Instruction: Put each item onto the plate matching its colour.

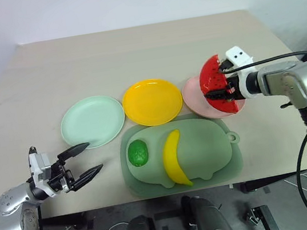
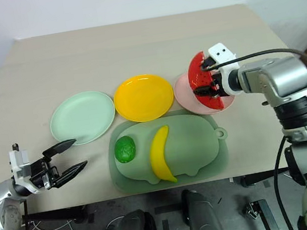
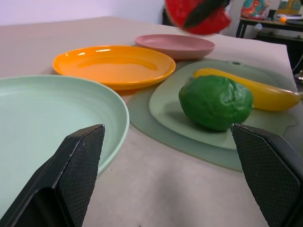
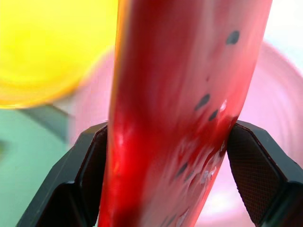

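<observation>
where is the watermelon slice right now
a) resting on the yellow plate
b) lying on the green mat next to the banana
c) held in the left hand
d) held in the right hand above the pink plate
d: the right hand is clamped on the watermelon slice, holding it over the pink plate, with its two fingers pressed against the slice's sides in the right wrist view.

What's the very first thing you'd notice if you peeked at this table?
The red watermelon slice, pinched in the right gripper above the pink plate at the right end of the row. Next, the yellow banana and the bumpy green fruit, side by side on the dull-green mat at the near edge. The left gripper hangs open near the mint plate.
</observation>
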You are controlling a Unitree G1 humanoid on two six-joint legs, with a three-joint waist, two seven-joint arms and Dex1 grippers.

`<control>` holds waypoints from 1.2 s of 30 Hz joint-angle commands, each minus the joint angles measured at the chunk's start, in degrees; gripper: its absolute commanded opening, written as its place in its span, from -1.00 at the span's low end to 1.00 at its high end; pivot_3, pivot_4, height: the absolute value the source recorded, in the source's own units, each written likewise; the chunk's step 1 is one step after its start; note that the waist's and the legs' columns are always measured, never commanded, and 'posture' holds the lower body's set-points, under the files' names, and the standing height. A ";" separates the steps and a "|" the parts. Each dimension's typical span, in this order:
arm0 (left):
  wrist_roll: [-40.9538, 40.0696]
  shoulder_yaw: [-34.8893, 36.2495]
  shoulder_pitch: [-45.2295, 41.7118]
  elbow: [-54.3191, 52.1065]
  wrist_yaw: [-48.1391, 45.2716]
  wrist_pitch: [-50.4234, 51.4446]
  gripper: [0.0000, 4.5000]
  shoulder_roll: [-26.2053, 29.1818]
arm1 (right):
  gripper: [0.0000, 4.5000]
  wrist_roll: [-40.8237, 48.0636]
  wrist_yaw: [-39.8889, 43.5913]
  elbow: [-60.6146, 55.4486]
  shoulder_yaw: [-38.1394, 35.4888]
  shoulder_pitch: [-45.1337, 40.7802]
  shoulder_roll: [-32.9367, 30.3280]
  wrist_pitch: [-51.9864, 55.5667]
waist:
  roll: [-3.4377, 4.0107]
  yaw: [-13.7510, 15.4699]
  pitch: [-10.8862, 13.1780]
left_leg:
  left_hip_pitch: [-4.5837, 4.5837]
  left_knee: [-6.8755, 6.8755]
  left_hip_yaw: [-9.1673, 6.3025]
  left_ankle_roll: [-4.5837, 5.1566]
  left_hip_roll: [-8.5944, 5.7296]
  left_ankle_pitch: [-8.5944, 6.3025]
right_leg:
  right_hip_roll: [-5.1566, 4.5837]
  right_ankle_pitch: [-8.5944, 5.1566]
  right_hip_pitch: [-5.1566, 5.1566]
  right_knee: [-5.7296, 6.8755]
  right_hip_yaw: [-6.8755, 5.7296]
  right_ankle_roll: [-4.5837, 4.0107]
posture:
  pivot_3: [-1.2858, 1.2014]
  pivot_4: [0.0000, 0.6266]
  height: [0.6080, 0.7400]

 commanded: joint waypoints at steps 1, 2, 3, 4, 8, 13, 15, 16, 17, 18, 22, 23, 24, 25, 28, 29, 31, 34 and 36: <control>0.00 0.29 -0.15 -0.19 0.30 -0.91 1.00 0.14 | 0.50 -4.89 1.34 5.48 0.28 -3.01 0.77 -5.52 | 0.01 -0.05 0.01 | -0.01 0.00 0.00 0.00 0.00 0.00 | 0.00 0.00 -0.01 0.00 0.00 0.00 | 0.03 -0.52 0.94; 0.00 0.32 -0.07 -0.28 0.37 -0.91 1.00 0.11 | 0.50 -6.17 1.61 7.50 0.69 -3.18 1.22 -6.89 | 0.01 -0.10 0.01 | -0.02 0.00 0.01 0.00 0.00 0.00 | 0.00 0.00 -0.02 0.00 0.00 0.00 | 0.03 -0.52 0.94; 0.00 0.34 -0.06 -0.27 0.39 -0.92 1.00 0.12 | 0.50 -7.24 1.96 9.00 0.87 -3.39 1.65 -7.86 | 0.03 -0.09 0.02 | -0.03 0.00 0.02 0.00 0.00 0.00 | 0.00 0.00 -0.03 0.00 0.00 0.00 | 0.03 -0.52 0.94; 0.00 0.34 0.02 -0.34 0.45 -0.90 1.00 0.11 | 0.50 -8.23 2.17 10.32 0.99 -3.53 2.03 -8.79 | 0.03 -0.09 0.02 | -0.04 0.00 0.02 0.00 0.01 0.00 | -0.01 0.00 -0.04 0.01 0.00 0.00 | 0.03 -0.52 0.94; -0.03 0.46 0.11 -0.35 0.53 -0.86 1.00 0.24 | 0.65 -10.50 3.98 12.43 0.40 -3.87 2.83 -10.19 | 0.03 -0.09 0.02 | -0.04 0.00 0.02 -0.01 0.02 0.00 | 0.00 0.00 -0.06 0.03 0.00 0.00 | 0.03 -0.52 0.94; 0.03 0.59 0.50 -0.42 0.57 -0.89 1.00 0.44 | 0.99 -10.90 8.08 10.88 -0.91 -4.09 1.44 -9.37 | 0.04 -0.08 0.02 | -0.04 0.00 0.02 0.00 0.03 0.00 | -0.02 0.00 -0.07 0.03 0.00 0.00 | 0.03 -0.52 0.94; 0.20 0.59 0.41 -0.26 0.66 -1.08 1.00 0.53 | 0.99 -10.99 10.40 9.73 -1.50 -5.23 -0.32 -9.56 | 0.06 -0.08 0.03 | -0.04 0.00 0.02 -0.01 0.03 0.00 | -0.02 0.00 -0.07 0.04 0.00 0.00 | 0.03 -0.52 0.94; 0.30 0.65 0.31 -0.14 0.75 -1.26 1.00 0.55 | 0.99 -10.95 11.75 9.31 -1.87 -6.11 -1.44 -9.78 | 0.11 -0.06 0.06 | -0.06 0.00 0.02 -0.01 0.03 0.00 | -0.02 0.00 -0.08 0.04 0.00 0.00 | 0.03 -0.52 0.94; 0.35 0.68 0.23 -0.05 0.78 -1.34 1.00 0.58 | 0.99 -10.99 13.05 9.00 -2.12 -6.95 -2.51 -10.18 | 0.17 -0.03 0.10 | -0.09 0.00 0.02 0.00 0.03 0.00 | -0.04 0.00 -0.12 0.05 0.00 0.00 | 0.03 -0.52 0.94; 0.37 0.68 0.15 0.02 0.72 -1.38 1.00 0.62 | 0.99 -11.16 14.28 8.84 -2.17 -7.70 -3.48 -10.85 | 0.20 0.00 0.10 | -0.23 0.02 0.02 -0.01 0.01 0.01 | -0.07 0.01 -0.26 0.09 0.02 0.01 | 0.03 -0.52 0.94; 0.38 0.54 -0.16 0.28 0.42 -1.56 1.00 0.78 | 0.99 -10.75 20.86 7.55 -3.44 -10.45 -7.38 -15.54 | 0.22 0.04 0.10 | -0.53 0.05 0.00 -0.04 0.01 0.03 | 0.00 0.01 -0.53 0.09 -0.04 0.00 | 0.03 -0.52 0.94; 0.43 0.50 -0.27 0.38 0.36 -1.64 1.00 0.82 | 0.99 -10.74 22.90 7.27 -3.68 -10.87 -8.25 -17.32 | 0.21 0.05 0.10 | -0.56 0.05 -0.01 -0.04 0.01 0.03 | 0.01 0.01 -0.55 0.08 -0.05 0.00 | 0.03 -0.52 0.94; 0.44 0.44 -0.43 0.47 0.23 -1.65 1.00 0.89 | 0.99 -10.21 25.55 6.54 -4.21 -10.94 -8.97 -19.67 | 0.21 0.05 0.10 | -0.56 0.04 -0.02 -0.04 0.01 0.03 | 0.01 0.01 -0.54 0.08 -0.06 0.00 | 0.03 -0.52 0.94; 0.44 0.41 -0.53 0.53 0.11 -1.67 1.00 0.96 | 0.99 -8.85 27.84 5.93 -5.61 -10.83 -9.01 -21.93 | 0.21 0.02 0.10 | -0.57 0.04 -0.02 -0.04 0.01 0.02 | 0.01 0.01 -0.54 0.05 -0.06 0.00 | 0.03 -0.52 0.94; 0.54 0.49 -0.89 0.83 -0.39 -2.21 1.00 1.19 | 0.99 -5.72 35.24 3.92 -7.67 -9.76 -8.63 -27.45 | 0.22 -0.09 0.10 | -0.56 0.05 0.02 -0.03 0.00 0.02 | 0.00 0.02 -0.53 0.04 -0.05 0.02 | 0.03 -0.52 0.94; 0.39 0.74 -0.78 0.71 -0.45 -2.12 1.00 1.34 | 0.99 -5.10 36.79 3.15 -8.32 -9.02 -7.86 -30.46 | 0.22 -0.05 0.10 | -0.55 0.05 0.01 -0.03 0.00 0.02 | 0.00 0.02 -0.52 0.05 -0.05 0.02 | 0.03 -0.52 0.94; 0.11 1.05 -0.45 0.29 -0.48 -1.79 1.00 1.55 | 0.99 -3.98 39.53 1.87 -9.27 -7.39 -5.95 -36.34 | 0.21 -0.03 0.10 | -0.52 0.06 -0.01 -0.05 0.02 0.03 | 0.02 0.02 -0.49 0.06 -0.07 0.01 | 0.03 -0.52 0.94; 0.09 0.95 0.26 -0.17 -0.62 -1.74 1.00 1.77 | 0.99 -3.62 43.55 -0.21 -8.17 -5.36 -3.81 -40.61 | 0.21 -0.02 0.10 | -0.45 0.07 0.00 -0.07 0.02 0.04 | 0.00 0.02 -0.44 0.09 -0.06 0.01 | 0.03 -0.52 0.94; -0.04 0.98 0.50 -0.54 -0.35 -1.60 1.00 1.75 | 0.99 -4.16 47.40 -1.86 -5.96 -4.21 -2.83 -43.07 | 0.21 0.03 0.10 | -0.46 0.10 0.01 -0.10 0.02 0.06 | -0.01 0.03 -0.44 0.11 -0.06 0.01 | 0.03 -0.52 0.94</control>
